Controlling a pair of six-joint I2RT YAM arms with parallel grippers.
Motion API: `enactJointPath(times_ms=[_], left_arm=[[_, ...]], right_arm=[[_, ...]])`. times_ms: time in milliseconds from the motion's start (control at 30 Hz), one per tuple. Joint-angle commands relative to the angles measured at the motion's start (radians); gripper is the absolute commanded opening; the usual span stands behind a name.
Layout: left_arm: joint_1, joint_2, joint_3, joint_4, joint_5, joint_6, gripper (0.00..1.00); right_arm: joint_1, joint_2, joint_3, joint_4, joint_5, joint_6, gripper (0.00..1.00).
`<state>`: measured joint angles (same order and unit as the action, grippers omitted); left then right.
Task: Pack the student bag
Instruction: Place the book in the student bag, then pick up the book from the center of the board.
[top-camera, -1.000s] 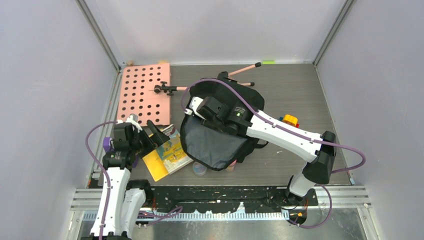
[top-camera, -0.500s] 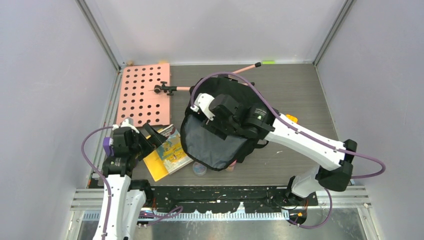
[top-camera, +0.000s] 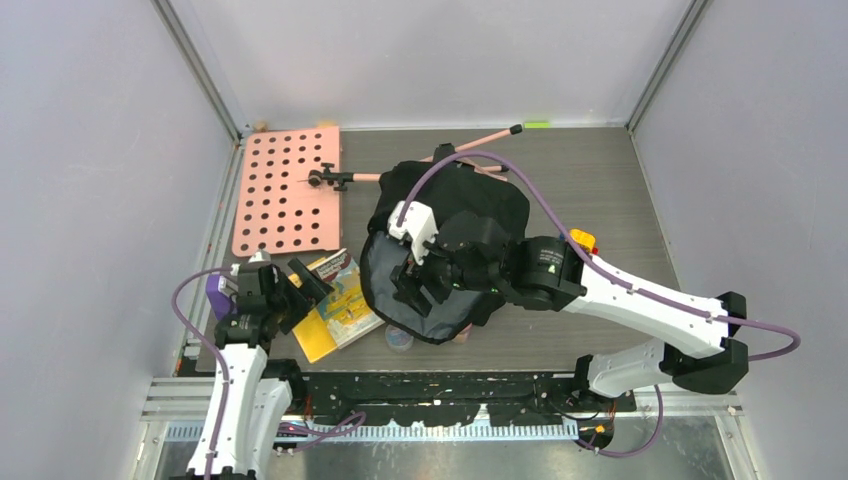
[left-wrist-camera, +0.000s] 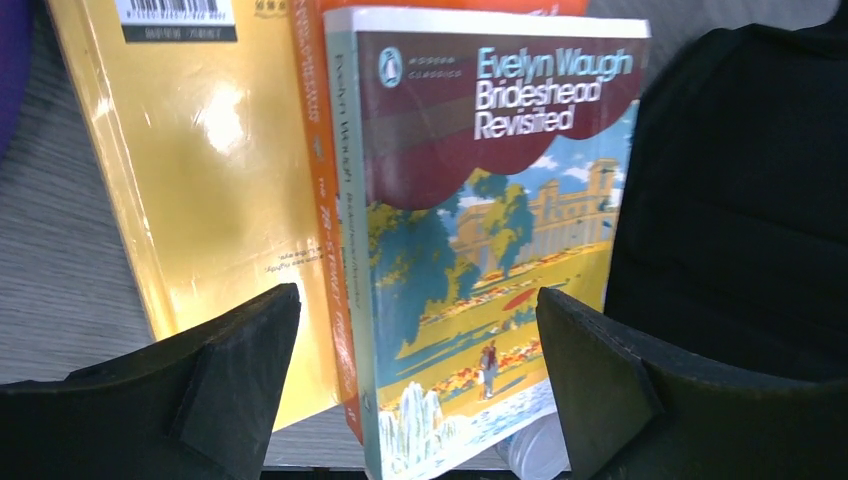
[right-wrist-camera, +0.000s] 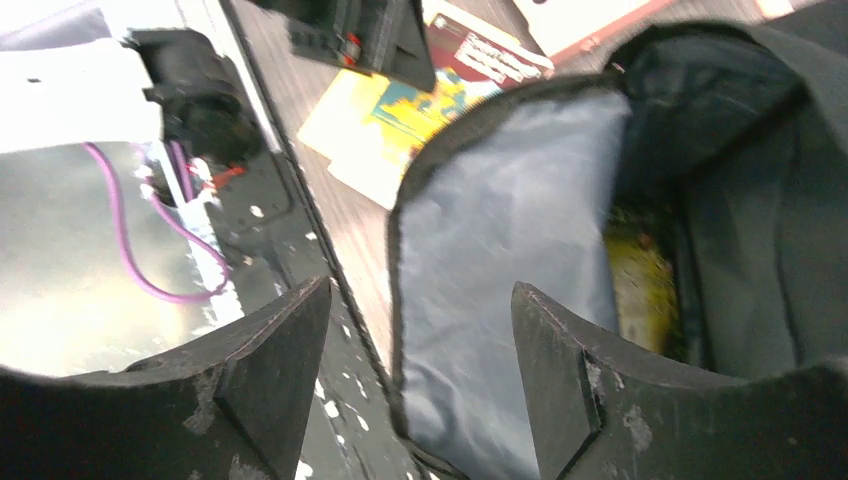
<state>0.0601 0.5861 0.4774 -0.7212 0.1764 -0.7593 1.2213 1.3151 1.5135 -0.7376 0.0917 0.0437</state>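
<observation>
The student bag (top-camera: 470, 210) is a black backpack lying open mid-table, its grey lining (top-camera: 405, 290) facing up. My right gripper (top-camera: 415, 285) is open and hovers over the bag's near rim; in the right wrist view (right-wrist-camera: 420, 370) the rim and grey lining (right-wrist-camera: 500, 250) lie between its fingers, and a yellow thing (right-wrist-camera: 640, 290) lies inside. My left gripper (top-camera: 305, 280) is open and empty just left of a stack of books (top-camera: 338, 303). In the left wrist view (left-wrist-camera: 420, 370) its fingers straddle the paperback "Brideshead Revisited" (left-wrist-camera: 480, 250) without touching it; a yellow book (left-wrist-camera: 200, 180) lies beneath.
A pink pegboard (top-camera: 287, 190) lies at the back left, and a pink-handled tool (top-camera: 400, 172) behind the bag. A small round clear lid (top-camera: 399, 338) sits at the bag's near edge. A yellow-orange toy (top-camera: 580, 240) is right of the bag. A purple thing (top-camera: 216, 290) lies by the left arm.
My right gripper has swung from the bag's far left part toward the near rim of the opening. My left gripper has drawn back a little toward the near edge.
</observation>
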Motion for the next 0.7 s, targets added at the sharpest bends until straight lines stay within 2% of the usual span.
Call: enactJointPath(times_ms=[0,267,400,500,667], left_arm=[[0.001,-0.003,-0.039,0.067,0.015,-0.039,0.91],[0.001,-0.016,-0.131,0.115,0.016,-0.071,0.84],[0.001,-0.029,-0.149,0.119,-0.011,-0.080,0.75],[0.001,-0.058,-0.153,0.096,-0.059,-0.082,0.62],[0.001,-0.130,-0.166,0.044,-0.135,-0.121,0.46]], right_arm=[[0.036,0.008,-0.015,0.206,-0.043,0.107,0.73],[0.094,0.109,0.012,0.269,0.026,0.147,0.73],[0.095,0.216,0.102,0.236,0.110,0.184,0.73],[0.095,0.319,0.216,0.187,0.179,0.194,0.72],[0.095,0.450,0.343,0.132,0.273,0.183,0.73]])
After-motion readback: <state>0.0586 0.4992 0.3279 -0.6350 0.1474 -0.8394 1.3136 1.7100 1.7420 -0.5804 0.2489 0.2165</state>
